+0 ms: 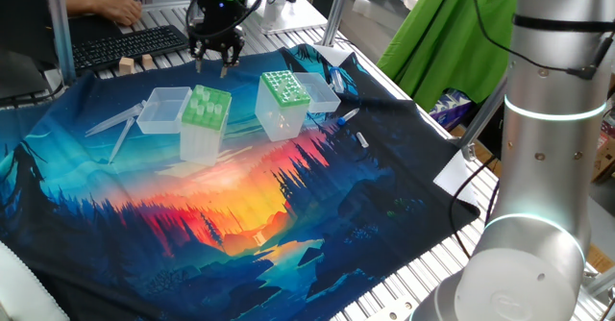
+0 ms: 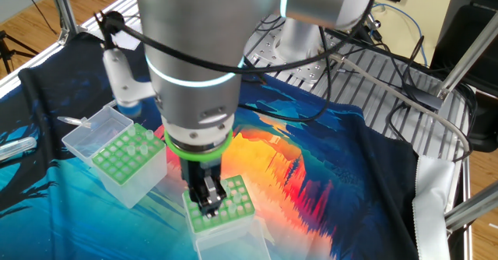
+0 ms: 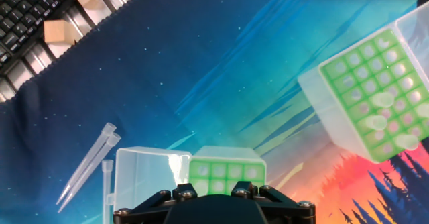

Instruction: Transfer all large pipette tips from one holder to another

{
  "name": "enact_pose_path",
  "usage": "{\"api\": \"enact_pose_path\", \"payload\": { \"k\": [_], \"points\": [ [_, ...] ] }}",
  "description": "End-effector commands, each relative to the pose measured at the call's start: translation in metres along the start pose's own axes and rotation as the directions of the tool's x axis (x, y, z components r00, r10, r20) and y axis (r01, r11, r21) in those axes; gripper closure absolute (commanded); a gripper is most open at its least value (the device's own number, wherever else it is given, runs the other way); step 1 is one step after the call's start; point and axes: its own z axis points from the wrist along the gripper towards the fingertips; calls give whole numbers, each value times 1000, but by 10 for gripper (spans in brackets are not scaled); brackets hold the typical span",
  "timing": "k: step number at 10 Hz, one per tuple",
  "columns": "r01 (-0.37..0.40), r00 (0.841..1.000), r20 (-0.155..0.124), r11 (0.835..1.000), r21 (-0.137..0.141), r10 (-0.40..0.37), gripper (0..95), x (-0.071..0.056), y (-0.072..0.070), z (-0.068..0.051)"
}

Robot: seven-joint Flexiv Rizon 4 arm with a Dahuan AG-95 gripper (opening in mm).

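On the printed cloth, three large pipette tips (image 3: 87,162) lie loose beside an open clear lid (image 3: 144,177), apart from both racks. Light-green holder (image 1: 206,119) stands upright just beside that lid; dotted-grid holder (image 1: 282,102) stands near it, several tips seated in it. Tool (image 1: 214,63) hangs above the surface (image 1: 288,225), fingers apart, empty.
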Motion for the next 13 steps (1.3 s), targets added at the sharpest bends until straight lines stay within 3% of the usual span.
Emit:
{"api": "enact_pose_path", "payload": {
  "k": [1, 10, 11, 13],
  "points": [
    [-9, 1000, 2, 1000, -3, 9, 570, 3, 3, 2],
    [-11, 1000, 21, 1000, -18, 12, 570, 2, 7, 24],
    [-18, 1000, 20, 1000, -18, 18, 760, 2, 7, 24],
    [-23, 999, 22, 1000, -18, 24, 760, 3, 7, 24]
  ]
}}
